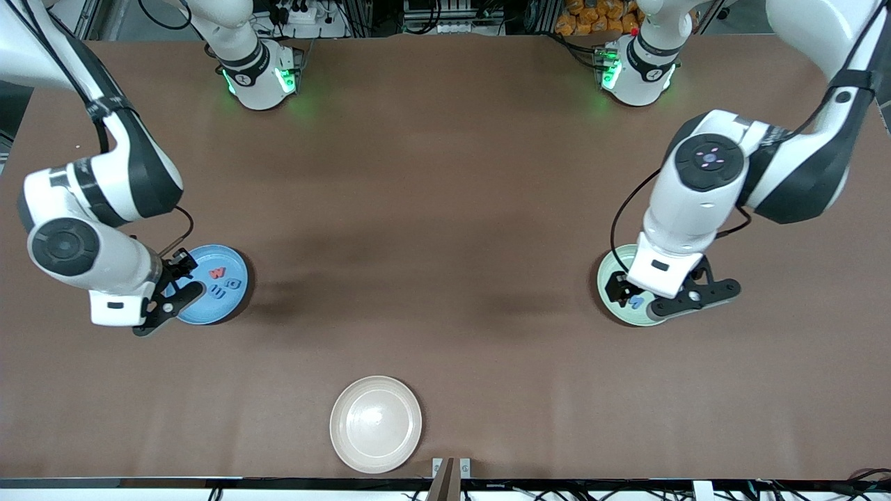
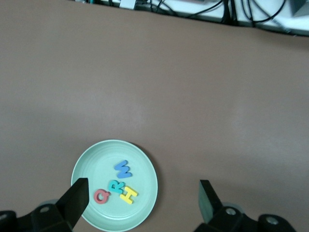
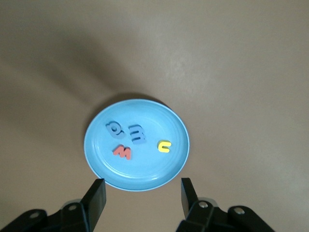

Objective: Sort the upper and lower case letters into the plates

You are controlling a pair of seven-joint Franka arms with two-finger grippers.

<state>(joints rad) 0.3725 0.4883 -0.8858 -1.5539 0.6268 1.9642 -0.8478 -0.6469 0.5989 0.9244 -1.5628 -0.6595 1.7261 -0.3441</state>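
Note:
The blue plate (image 1: 224,309) lies toward the right arm's end of the table and holds small letters: a red one (image 3: 122,152), two blue ones (image 3: 137,134) and a yellow one (image 3: 164,146). My right gripper (image 3: 142,195) is open and empty, high above this plate's edge (image 1: 171,289). The pale green plate (image 1: 605,281) lies toward the left arm's end and holds a blue letter (image 2: 123,169), a teal one (image 2: 116,186), a red one (image 2: 101,196) and a yellow one (image 2: 129,195). My left gripper (image 2: 141,200) is open and empty over it (image 1: 654,296). The arm hides much of that plate in the front view.
An empty cream-white plate (image 1: 376,424) sits near the table edge closest to the front camera, midway between the two arms. Cables and a rail run along the table edge in the left wrist view (image 2: 207,12).

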